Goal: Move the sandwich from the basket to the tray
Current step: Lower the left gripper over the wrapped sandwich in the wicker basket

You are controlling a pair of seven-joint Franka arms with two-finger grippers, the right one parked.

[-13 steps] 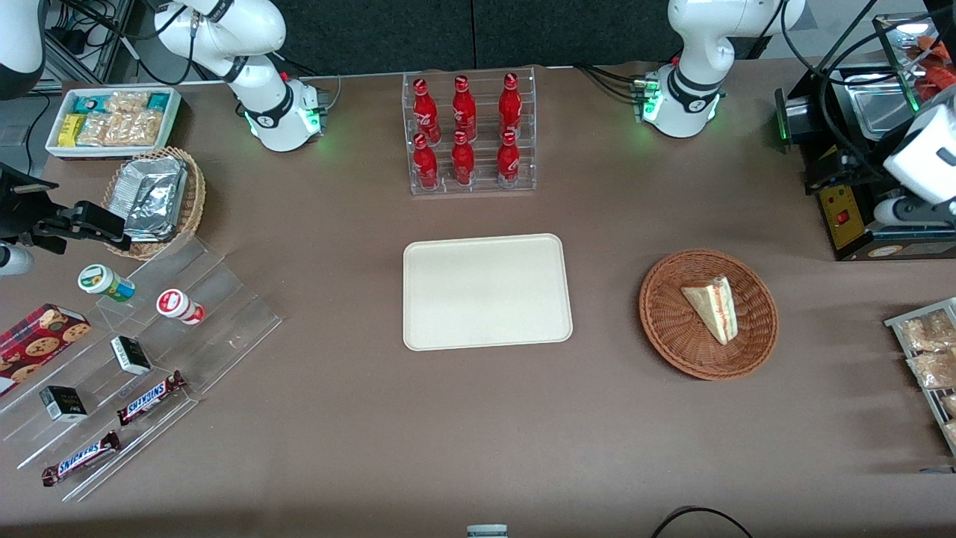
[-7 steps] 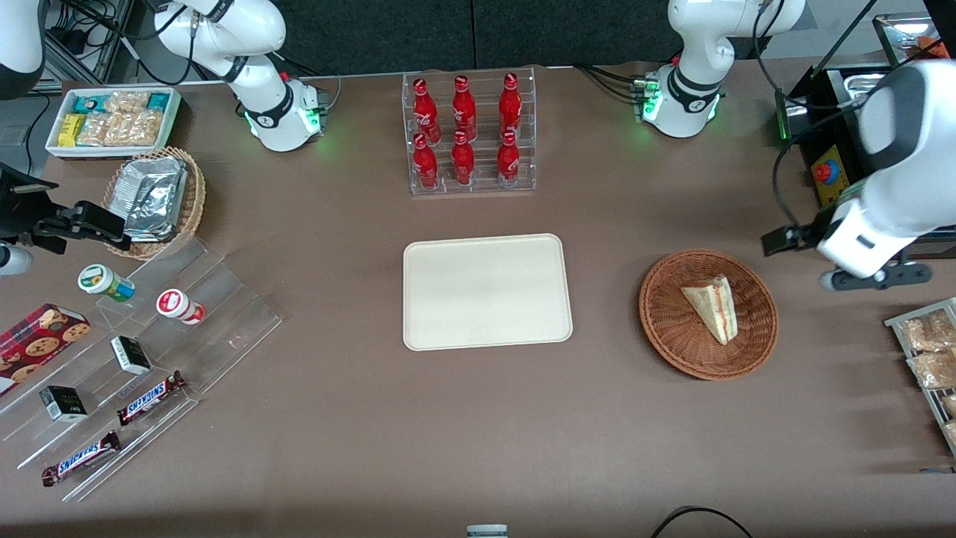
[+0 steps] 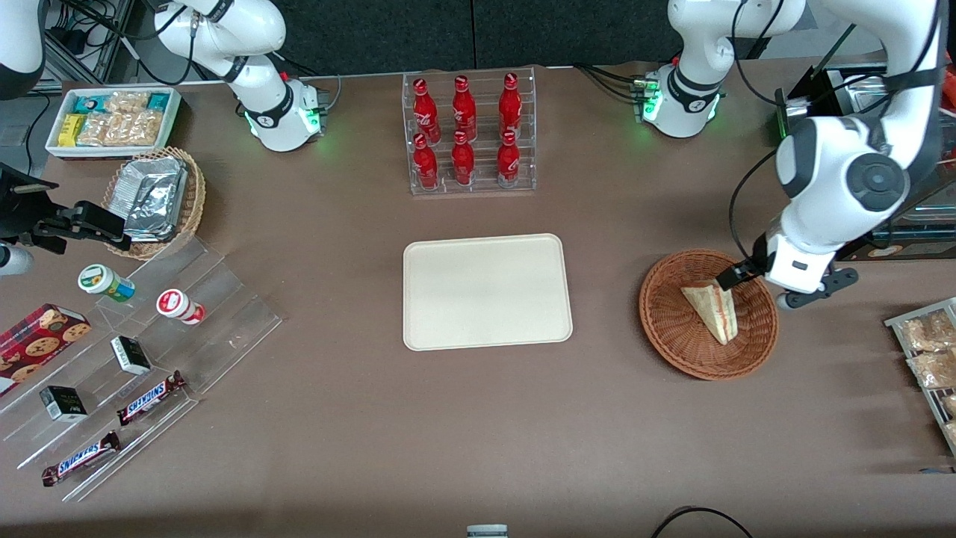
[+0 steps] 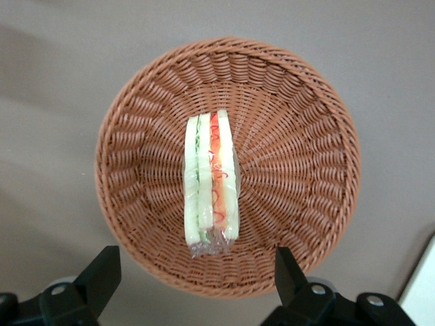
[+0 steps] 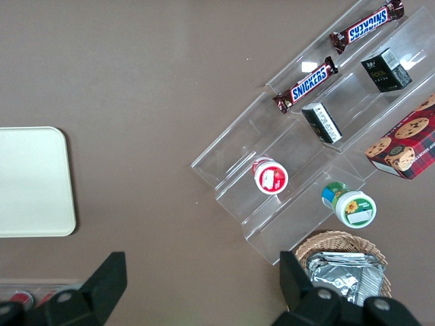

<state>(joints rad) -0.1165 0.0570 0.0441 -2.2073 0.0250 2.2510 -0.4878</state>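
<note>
I see the left arm reaching down from the upper right of the front frame, its wrist bent over the basket (image 3: 708, 314), which sits at right of centre. The gripper (image 4: 194, 285) hangs above the basket, its 2 fingers (image 4: 100, 275) spread wide and holding nothing. The sandwich (image 4: 211, 182) lies in the middle of the basket, cut edge up, with its layers showing; it sits between the lines of the 2 fingertips, untouched. The tray (image 3: 487, 291) lies at frame centre, well apart from the basket.
</note>
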